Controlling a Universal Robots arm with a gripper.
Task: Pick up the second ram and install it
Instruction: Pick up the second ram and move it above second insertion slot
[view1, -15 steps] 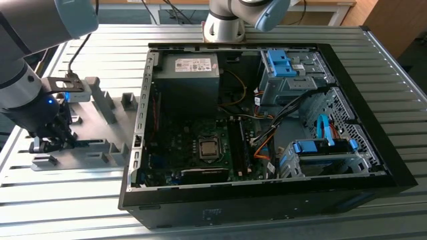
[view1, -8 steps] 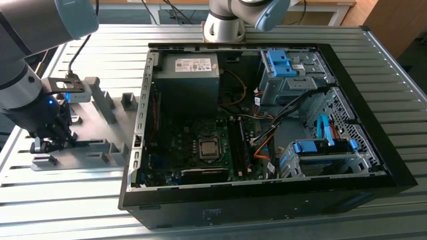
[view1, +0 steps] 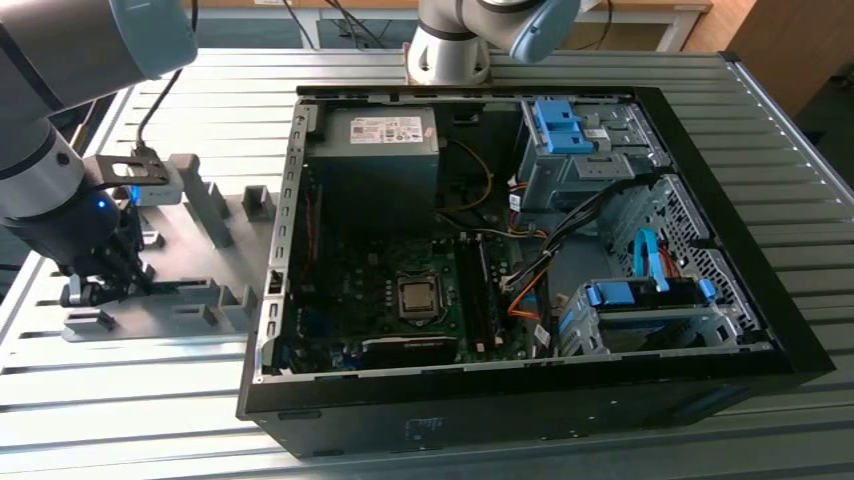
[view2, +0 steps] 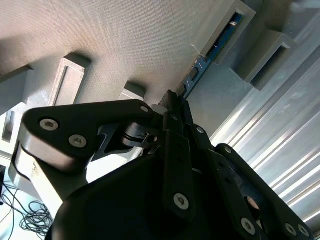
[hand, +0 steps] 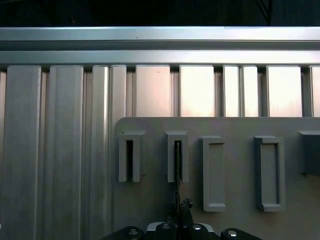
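Note:
The second ram (view2: 194, 74), a thin blue board, stands on edge in the slotted grey blocks of a fixture plate (view2: 125, 40). In the first wrist view the second ram (hand: 177, 165) shows edge-on as a dark line in one block's slot. My gripper (view2: 172, 98) is at the stick's middle, its fingers drawn together on the board's two faces. In the exterior view my gripper (view1: 100, 290) is down on the fixture plate (view1: 200, 305), to the left of the computer case. The stick still rests in its blocks.
An open computer case (view1: 787, 330) lies on the ribbed metal table (view1: 134, 400), showing the motherboard (view1: 400, 290), power supply (view1: 380, 130), cables and blue drive brackets (view1: 641, 295). Several more grey blocks (hand: 215, 172) rise from the plate. The arm's base (view1: 447, 50) stands behind the case.

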